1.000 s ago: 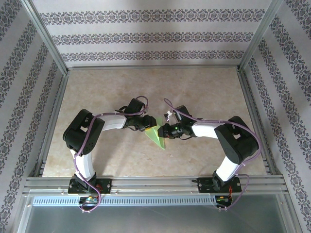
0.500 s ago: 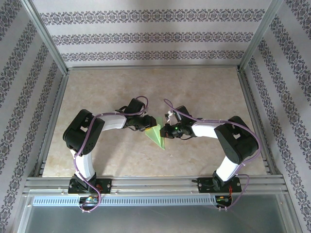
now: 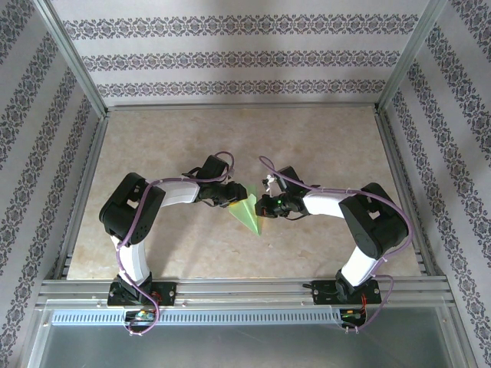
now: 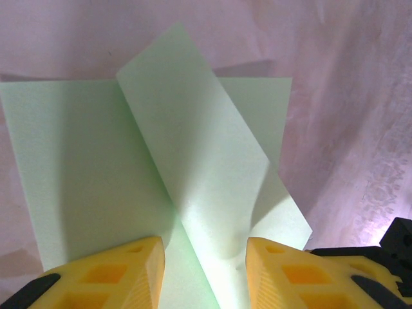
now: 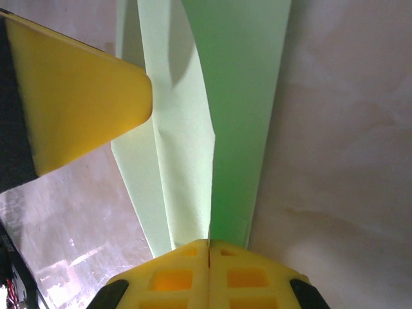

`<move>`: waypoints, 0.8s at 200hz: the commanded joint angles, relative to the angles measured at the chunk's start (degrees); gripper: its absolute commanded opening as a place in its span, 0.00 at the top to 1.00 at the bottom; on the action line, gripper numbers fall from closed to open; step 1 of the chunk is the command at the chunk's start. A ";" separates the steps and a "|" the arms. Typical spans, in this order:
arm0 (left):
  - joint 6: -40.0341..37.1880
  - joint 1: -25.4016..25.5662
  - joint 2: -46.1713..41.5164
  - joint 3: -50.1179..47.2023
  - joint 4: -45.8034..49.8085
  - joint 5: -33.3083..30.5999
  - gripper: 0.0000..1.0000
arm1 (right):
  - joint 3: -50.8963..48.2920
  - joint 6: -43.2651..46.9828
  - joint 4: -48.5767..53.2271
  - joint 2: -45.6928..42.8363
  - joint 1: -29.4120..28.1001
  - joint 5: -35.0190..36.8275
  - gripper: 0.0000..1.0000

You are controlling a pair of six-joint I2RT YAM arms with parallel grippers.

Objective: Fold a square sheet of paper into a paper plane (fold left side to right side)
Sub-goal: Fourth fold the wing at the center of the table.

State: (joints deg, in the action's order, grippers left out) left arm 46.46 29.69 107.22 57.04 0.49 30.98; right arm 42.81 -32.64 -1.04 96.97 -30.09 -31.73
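Observation:
The light green square sheet of paper, partly folded into a pointed paper plane shape, lies mid-table between both grippers. My left gripper reaches it from the left. In the left wrist view its yellow fingers stand apart on the paper, with a raised flap running between them; the left gripper is open. My right gripper comes from the right. In the right wrist view the right gripper is shut on the edge of the paper's upright flap. A left finger shows at upper left.
The beige mottled tabletop stretches behind and beside the arms. Metal rails frame the table at the front and sides, and patterned walls stand beyond them.
My right gripper has shut on the paper's flap and the flap's tip has shifted slightly up. The left arm has stayed still.

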 commanded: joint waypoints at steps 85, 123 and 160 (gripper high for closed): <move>-1.49 0.78 0.97 0.59 4.60 -2.40 0.60 | 2.01 1.50 0.69 1.90 0.91 0.98 1.00; -1.47 0.74 0.97 0.55 4.55 -2.37 0.60 | 2.02 1.47 0.75 2.44 0.77 1.01 1.00; -1.45 0.74 0.77 0.61 4.32 -2.07 0.60 | 1.89 1.66 1.66 3.47 0.40 1.78 1.00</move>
State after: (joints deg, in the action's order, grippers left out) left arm 46.46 29.69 107.22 57.28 0.93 30.81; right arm 43.57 -32.62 -0.62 98.96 -29.47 -31.35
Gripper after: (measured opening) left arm 0.397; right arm 0.060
